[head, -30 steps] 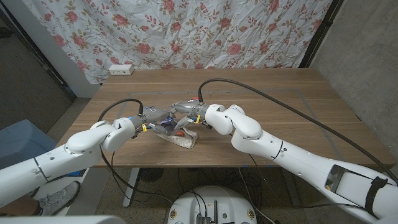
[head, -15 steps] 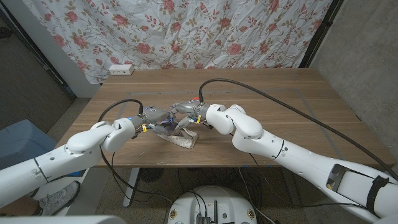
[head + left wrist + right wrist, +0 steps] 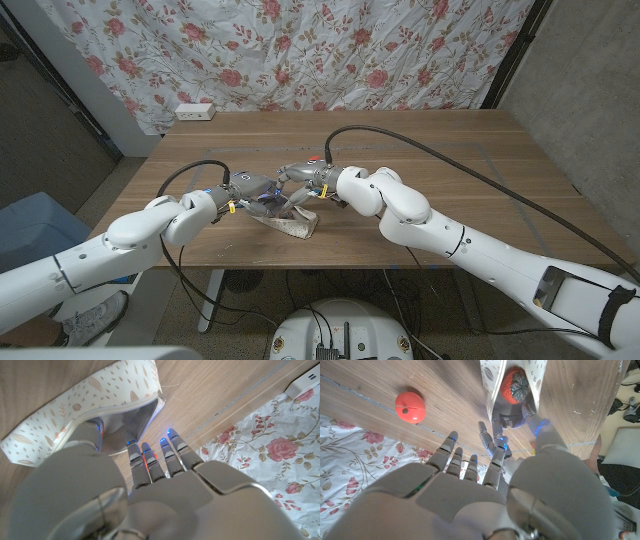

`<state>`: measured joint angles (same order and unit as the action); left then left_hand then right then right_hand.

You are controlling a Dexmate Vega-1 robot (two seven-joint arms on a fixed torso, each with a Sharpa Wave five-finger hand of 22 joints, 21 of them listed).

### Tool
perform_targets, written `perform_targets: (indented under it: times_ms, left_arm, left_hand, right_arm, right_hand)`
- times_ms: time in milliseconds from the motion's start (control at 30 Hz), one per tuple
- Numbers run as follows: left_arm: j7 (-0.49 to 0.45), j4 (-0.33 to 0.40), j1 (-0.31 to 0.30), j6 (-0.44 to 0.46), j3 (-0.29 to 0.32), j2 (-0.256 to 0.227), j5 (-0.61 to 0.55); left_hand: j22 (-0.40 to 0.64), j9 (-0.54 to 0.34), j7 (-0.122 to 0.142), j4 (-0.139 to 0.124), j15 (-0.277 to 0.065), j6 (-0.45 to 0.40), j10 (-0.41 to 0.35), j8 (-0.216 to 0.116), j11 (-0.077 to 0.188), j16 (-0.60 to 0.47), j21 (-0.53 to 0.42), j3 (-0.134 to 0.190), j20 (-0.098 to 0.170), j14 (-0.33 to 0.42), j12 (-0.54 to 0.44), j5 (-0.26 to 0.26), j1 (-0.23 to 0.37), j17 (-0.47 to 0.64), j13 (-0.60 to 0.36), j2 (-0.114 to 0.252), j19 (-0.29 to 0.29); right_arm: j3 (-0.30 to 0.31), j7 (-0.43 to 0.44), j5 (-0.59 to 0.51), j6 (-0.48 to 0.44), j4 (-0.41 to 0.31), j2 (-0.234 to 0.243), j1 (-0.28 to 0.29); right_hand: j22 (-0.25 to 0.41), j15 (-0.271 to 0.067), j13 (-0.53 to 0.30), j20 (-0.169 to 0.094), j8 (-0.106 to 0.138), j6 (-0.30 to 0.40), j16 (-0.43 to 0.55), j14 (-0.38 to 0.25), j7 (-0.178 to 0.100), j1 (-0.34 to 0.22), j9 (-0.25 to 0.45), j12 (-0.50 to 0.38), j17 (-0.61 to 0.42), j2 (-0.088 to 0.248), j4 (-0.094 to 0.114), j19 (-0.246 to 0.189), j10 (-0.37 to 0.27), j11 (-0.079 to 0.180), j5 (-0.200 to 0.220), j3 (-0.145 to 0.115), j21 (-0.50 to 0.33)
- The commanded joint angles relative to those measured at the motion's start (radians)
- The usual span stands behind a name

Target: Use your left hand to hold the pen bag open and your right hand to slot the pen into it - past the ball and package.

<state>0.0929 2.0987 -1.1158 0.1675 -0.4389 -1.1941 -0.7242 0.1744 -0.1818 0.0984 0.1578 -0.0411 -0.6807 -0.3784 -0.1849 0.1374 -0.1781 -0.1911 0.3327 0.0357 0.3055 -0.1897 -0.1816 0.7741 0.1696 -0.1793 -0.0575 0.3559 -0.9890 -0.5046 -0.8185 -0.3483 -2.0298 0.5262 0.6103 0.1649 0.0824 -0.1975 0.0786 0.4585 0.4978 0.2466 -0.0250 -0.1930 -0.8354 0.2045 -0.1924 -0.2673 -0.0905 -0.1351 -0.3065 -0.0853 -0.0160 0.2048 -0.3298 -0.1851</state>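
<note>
The left hand point(image 3: 252, 190) sits against the left side of the pen bag point(image 3: 292, 224), which lies on the counter point(image 3: 430, 160) near its front edge, mouth turned toward both hands. In the left wrist view, the thumb point(image 3: 94, 430) reaches in at the bag's rim while the other fingers lie straight alongside the opening. Whether the rim is truly pinched cannot be told, though the mouth does gape. Inside the bag, just past the mouth, the right wrist view shows an orange-red ball point(image 3: 515, 386) taking up most of the opening. No package can be made out. The right hand point(image 3: 300, 190) hovers right at the bag's mouth, fingers pointing toward it. The pen cannot be picked out with any certainty, so whether this hand grips it cannot be told. A red round object point(image 3: 410, 407) rests on the counter beyond the bag, well apart from it. The step in hand looks like the right hand drawing back from the bag. To do it well, the left hand should keep the rim lifted and wide, and the right hand should move clear of the bag.
</note>
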Motion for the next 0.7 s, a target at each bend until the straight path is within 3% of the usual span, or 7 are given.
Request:
perform_targets:
  times_ms: [33, 700]
  left_arm:
    - [-0.003, 0.004, -0.001, 0.005, 0.002, -0.002, -0.01]
    - [0.008, 0.03, -0.013, 0.026, 0.021, -0.013, -0.006]
  left_hand:
    - [0.003, 0.001, 0.002, 0.0, -0.064, -0.005, -0.006, -0.006, -0.001, -0.005, -0.007, -0.003, -0.002, 0.003, -0.003, -0.003, 0.003, 0.002, -0.003, 0.006, -0.001]
    - [0.003, 0.001, 0.001, 0.0, -0.064, -0.001, -0.004, -0.004, -0.001, -0.005, -0.007, -0.004, -0.003, 0.003, -0.002, -0.003, 0.003, 0.002, -0.003, 0.01, 0.0]
  right_arm:
    - [0.028, -0.012, 0.007, -0.003, -0.047, 0.039, 0.02]
    - [0.077, -0.015, 0.016, 0.003, -0.086, 0.098, 0.046]
  right_hand:
    - [0.004, 0.0, -0.006, 0.002, 0.0, 0.015, -0.002, 0.006, -0.006, 0.011, 0.001, -0.003, -0.003, 0.003, 0.003, 0.002, 0.0, 0.004, 0.005, 0.005, -0.001]
    - [0.004, 0.012, -0.006, 0.007, -0.017, -0.01, -0.009, 0.024, 0.003, 0.041, 0.0, 0.0, -0.005, 0.003, 0.011, 0.019, 0.015, -0.005, 0.019, 0.018, 0.002]
